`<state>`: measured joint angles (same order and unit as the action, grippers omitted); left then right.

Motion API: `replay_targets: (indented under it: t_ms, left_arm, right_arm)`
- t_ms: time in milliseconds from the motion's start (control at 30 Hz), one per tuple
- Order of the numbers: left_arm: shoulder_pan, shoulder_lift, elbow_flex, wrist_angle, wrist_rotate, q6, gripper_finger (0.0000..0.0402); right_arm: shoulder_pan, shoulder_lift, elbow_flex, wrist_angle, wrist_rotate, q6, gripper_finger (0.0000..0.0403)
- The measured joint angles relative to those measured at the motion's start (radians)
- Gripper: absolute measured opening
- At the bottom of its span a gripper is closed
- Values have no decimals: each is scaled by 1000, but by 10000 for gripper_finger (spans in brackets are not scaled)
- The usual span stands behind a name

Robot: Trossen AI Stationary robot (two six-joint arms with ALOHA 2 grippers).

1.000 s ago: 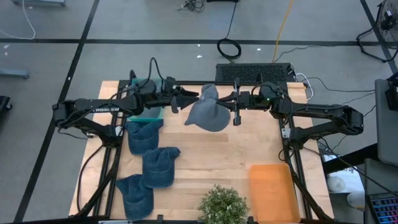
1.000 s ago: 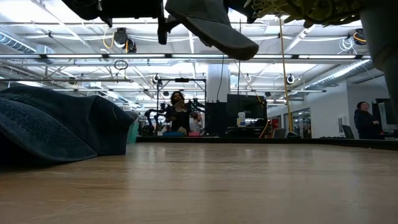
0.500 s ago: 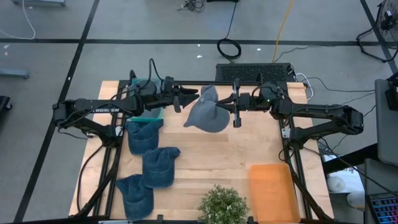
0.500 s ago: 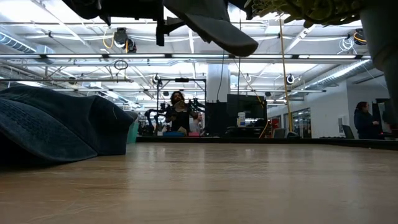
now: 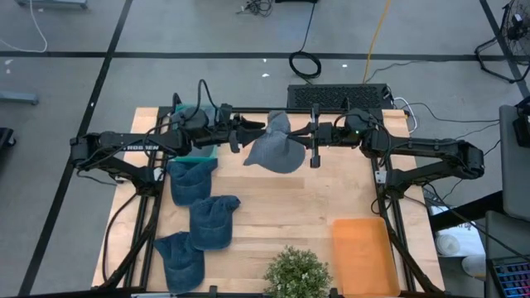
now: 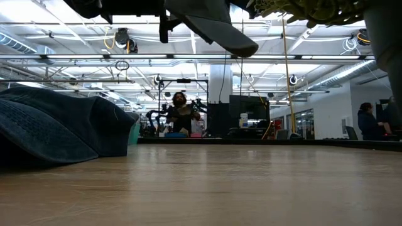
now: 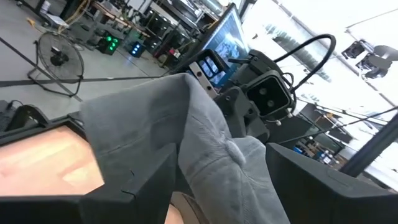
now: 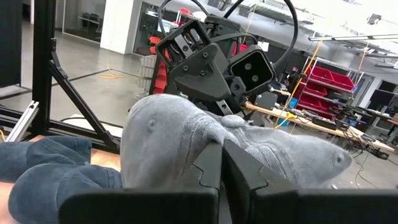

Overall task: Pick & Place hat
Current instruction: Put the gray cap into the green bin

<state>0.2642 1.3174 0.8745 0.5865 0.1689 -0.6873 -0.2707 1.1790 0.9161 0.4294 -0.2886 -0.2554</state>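
The grey hat (image 5: 275, 146) was held aloft at upper centre, pinched by the right pincer (image 5: 308, 135), apparently for handover to the spread left pincer (image 5: 250, 131).

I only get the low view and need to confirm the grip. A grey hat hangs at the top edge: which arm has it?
Observer: The right gripper, jaws shut on the grey hat.
Operator: And the left arm?
Observer: The left gripper faces it from the hat's other side, jaws open around the fabric.
Operator: What's under the hat?
Observer: Bare table. The orange tray lies at the near right corner.
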Motion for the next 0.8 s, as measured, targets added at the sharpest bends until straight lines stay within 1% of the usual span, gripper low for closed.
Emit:
replay_targets:
  t_ms: [100,567,800]
  left_arm:
    - [-1,0,0,0,16,-3,255]
    - [-16,0,0,1,17,-2,255]
    - [-8,0,0,0,5,4,255]
  right_arm:
    - [0,0,0,1,0,0,0]
    - [0,0,1,7,1,4,0]
    - [0,23,2,13,1,4,0]
